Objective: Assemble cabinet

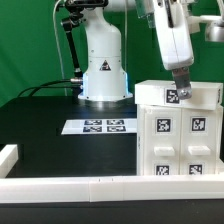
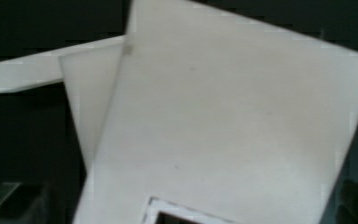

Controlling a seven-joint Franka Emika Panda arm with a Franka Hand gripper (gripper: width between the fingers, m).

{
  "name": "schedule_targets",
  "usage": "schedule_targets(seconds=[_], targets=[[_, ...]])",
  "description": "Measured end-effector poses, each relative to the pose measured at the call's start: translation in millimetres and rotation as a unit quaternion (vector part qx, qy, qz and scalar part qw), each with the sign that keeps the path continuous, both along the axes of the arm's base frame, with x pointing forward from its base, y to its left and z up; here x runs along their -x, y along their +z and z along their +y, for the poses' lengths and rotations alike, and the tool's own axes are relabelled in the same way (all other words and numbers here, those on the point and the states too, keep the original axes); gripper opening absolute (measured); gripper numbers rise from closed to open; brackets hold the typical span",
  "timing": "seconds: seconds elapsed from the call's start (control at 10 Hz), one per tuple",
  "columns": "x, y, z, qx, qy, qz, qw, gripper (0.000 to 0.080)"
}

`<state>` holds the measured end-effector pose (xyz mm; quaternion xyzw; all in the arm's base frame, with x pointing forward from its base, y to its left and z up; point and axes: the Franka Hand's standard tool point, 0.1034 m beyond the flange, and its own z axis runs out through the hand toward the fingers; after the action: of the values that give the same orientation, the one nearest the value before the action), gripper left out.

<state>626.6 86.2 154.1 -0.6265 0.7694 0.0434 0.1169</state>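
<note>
The cabinet [image 1: 178,130] is a white boxy shell with black-and-white tags on its front, standing at the exterior view's right near the front rail. My gripper [image 1: 179,86] reaches down from above onto the cabinet's top panel [image 1: 200,93], just beside a tag [image 1: 172,96] on its front. In the wrist view the white panels of the cabinet [image 2: 211,110] fill the picture and a tag corner [image 2: 179,211] shows at the edge. The fingers show only as dim dark shapes at the corners. They are open, not clamped on the panel.
The marker board [image 1: 100,126] lies flat on the black table in front of the robot base [image 1: 104,70]. A low white rail [image 1: 70,184] edges the table's front and turns up at the exterior view's left [image 1: 8,157].
</note>
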Motion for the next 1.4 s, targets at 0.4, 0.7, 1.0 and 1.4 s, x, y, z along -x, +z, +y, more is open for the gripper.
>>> schedule_targets(seconds=[0.4, 0.7, 1.0, 1.4], targets=[[-6.7, 25.8, 3.3, -0.006, 0.034, -0.029, 0.999, 0.0796], [-9.9, 30.5, 4.3, -0.008, 0.051, -0.038, 0.998, 0.0796], [-7.6, 28.4, 3.5, 0.009, 0.179, -0.055, 0.982, 0.0796], [-8.9, 27.6, 7.0, 0.031, 0.428, -0.069, 0.900, 0.0796]])
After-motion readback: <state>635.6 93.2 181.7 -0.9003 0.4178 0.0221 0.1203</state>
